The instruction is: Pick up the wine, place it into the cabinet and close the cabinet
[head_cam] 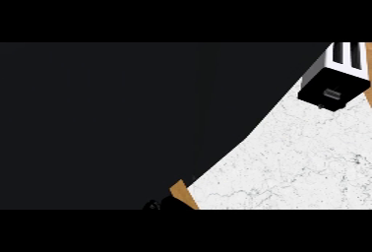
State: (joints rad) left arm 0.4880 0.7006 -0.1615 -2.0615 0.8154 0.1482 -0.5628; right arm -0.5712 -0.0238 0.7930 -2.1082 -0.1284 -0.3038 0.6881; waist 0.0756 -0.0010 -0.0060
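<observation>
- Big dark cabinet (pixel 109 123) panel fills everything left of the toaster (pixel 333 78); can't tell if it's shut.
- Wine isn't visible anywhere on the marble counter (pixel 291 162), so maybe inside already.
- Neither hand clearly visible, so can't tell their state.

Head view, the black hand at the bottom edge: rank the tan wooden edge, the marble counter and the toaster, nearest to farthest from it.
1. tan wooden edge: right beside the hand, at the bottom centre.
2. marble counter: just past that edge, spreading out to the right.
3. toaster: farthest, up in the top-right corner.
</observation>
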